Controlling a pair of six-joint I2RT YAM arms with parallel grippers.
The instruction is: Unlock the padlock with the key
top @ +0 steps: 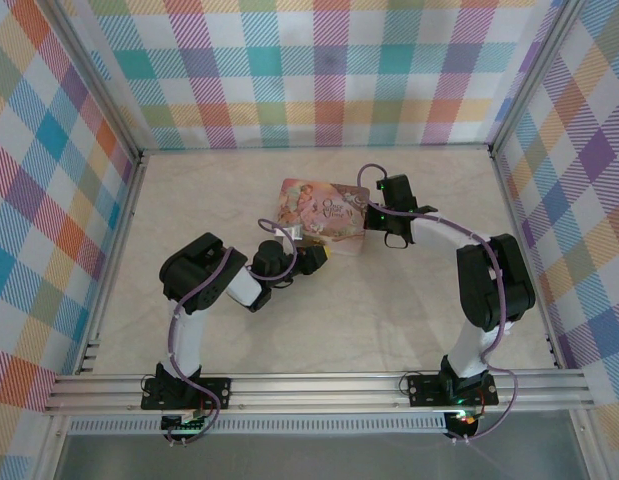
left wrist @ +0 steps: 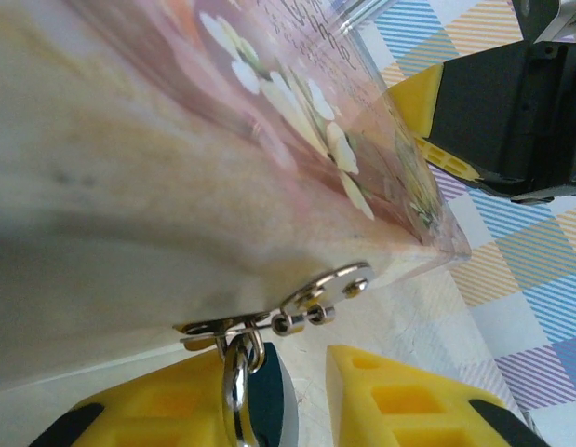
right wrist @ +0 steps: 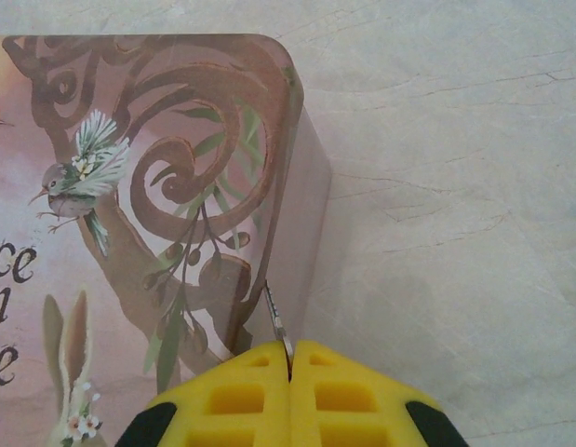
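Step in hand, as we judge it: steadying the padlock (left wrist: 266, 399) before key insertion. The padlock hangs by its shackle from the hasp (left wrist: 329, 289) on the wall of the pink illustrated tin (right wrist: 129, 186). It sits between the fingers of the left gripper (top: 324, 253), which stand apart with a gap on one side and are not clamped. The right gripper (right wrist: 289, 372) is clenched on the key (right wrist: 276, 321), whose thin blade projects beside the tin's side wall, well apart from the padlock. The next move calls for clamping the padlock, then bringing the key round to the keyway, which is hidden from us.
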